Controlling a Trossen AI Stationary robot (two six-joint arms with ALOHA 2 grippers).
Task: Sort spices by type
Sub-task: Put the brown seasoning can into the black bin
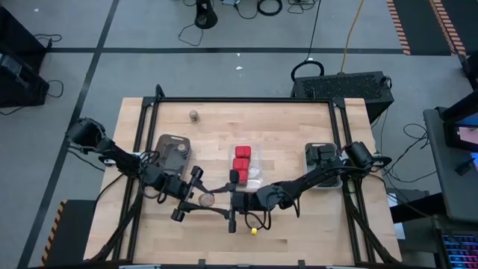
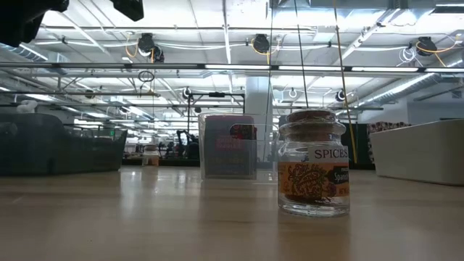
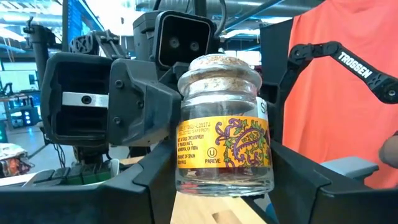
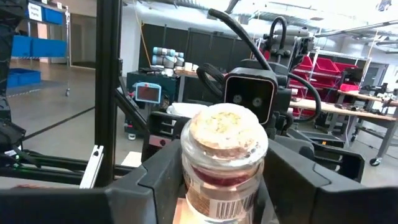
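A small glass spice jar (image 1: pixel 207 200) with a cork lid (image 3: pixel 214 65) and an orange label hangs upright over the table's near middle. My left gripper (image 1: pixel 200 199) and my right gripper (image 1: pixel 218 200) face each other, both shut on it. A second jar (image 2: pixel 313 163) stands on its base on the table close to the low camera; the arms hide it in the high view. Another jar (image 1: pixel 193 116) stands near the far edge. Three red boxes (image 1: pixel 241 161) lie in a clear tray (image 1: pixel 258 170). My left gripper pinches the jar's glass body (image 3: pixel 185 177) between its two fingers, one on each side. The fingers (image 3: pixel 146 183) come level from the table's left. The jar stands upright in the hold, lifted clear of the table. My right gripper has its two fingers (image 4: pixel 158 183) against opposite sides of the same jar, just below the shoulder (image 4: pixel 188 186). They come level from the table's right, facing the left gripper. The jar stays upright between them.
A grey tray (image 1: pixel 173 153) sits at the table's left and another tray (image 1: pixel 321 157) with dark boxes at the right. A person in an orange shirt (image 3: pixel 348 93) stands near the table. Bare wood lies along the far side.
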